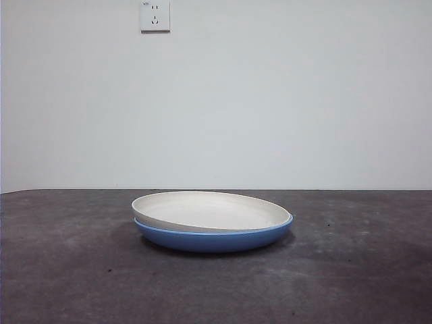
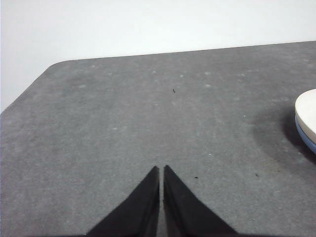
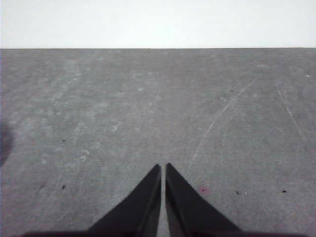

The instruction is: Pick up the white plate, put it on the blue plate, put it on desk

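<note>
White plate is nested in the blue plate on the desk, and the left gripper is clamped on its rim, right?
Not quite. The white plate does sit in the blue plate on the desk, but the left wrist view shows the left gripper shut over bare desk, apart from it.

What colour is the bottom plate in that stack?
Glossy medium blue. The blue plate under the white plate shows best in the front view.
</note>
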